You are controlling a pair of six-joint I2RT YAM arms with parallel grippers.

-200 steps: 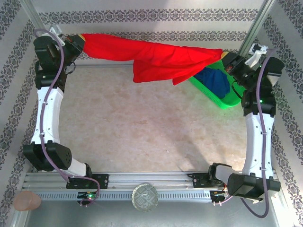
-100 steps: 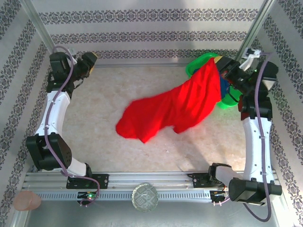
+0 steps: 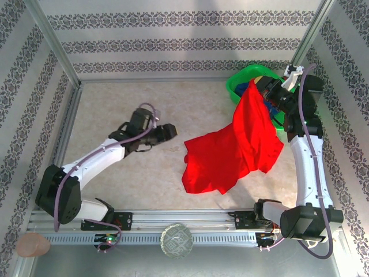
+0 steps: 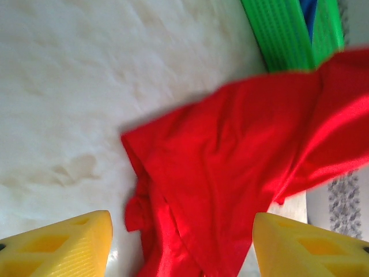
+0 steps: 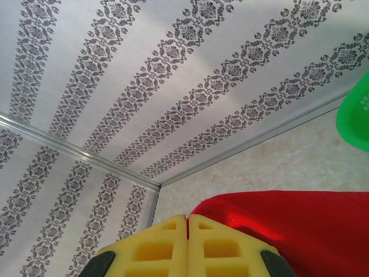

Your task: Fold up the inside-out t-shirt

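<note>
The inside-out t-shirt [image 3: 236, 147] is bright red and hangs by one corner from my right gripper [image 3: 257, 86], which is raised at the far right by the basket. Its lower part lies crumpled on the table. In the right wrist view the yellow fingers [image 5: 155, 251] are pressed together on the t-shirt's edge [image 5: 300, 231]. My left gripper [image 3: 168, 131] is low over the middle of the table, just left of the cloth, open and holding nothing. In the left wrist view its fingertips [image 4: 57, 248] stand wide apart with the t-shirt [image 4: 230, 173] spread beyond them.
A green basket [image 3: 242, 78] stands in the far right corner with a dark blue garment [image 4: 309, 14] inside. Patterned walls enclose the table on three sides. A round metal disc [image 3: 176, 239] sits on the near rail. Bare tabletop [image 3: 115, 104] lies at the left.
My left gripper opened and let go of the t-shirt, then swung from the far left corner to mid-table. The cloth fell from its stretched span and now hangs from the right gripper.
</note>
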